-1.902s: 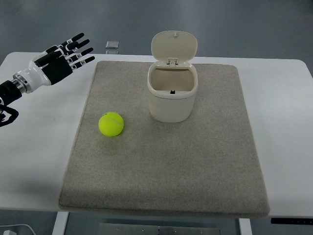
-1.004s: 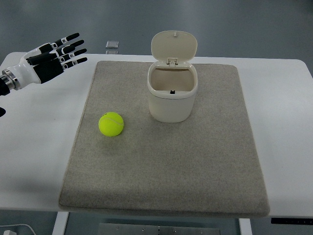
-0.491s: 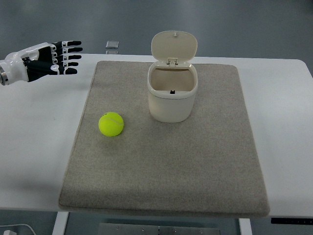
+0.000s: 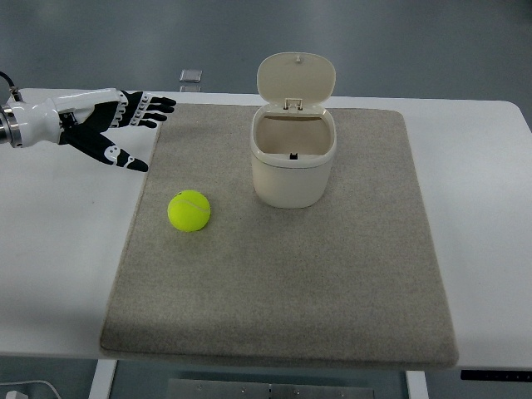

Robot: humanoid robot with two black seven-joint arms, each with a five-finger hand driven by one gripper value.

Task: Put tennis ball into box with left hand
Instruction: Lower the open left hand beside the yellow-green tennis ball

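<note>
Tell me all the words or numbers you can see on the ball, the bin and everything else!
None can be read.
tennis ball: only its pale seam line shows, no print.
box: plain cream, lid open, no label.
left hand: black and white, no lettering.
small square thing past the mat: too small to tell.
</note>
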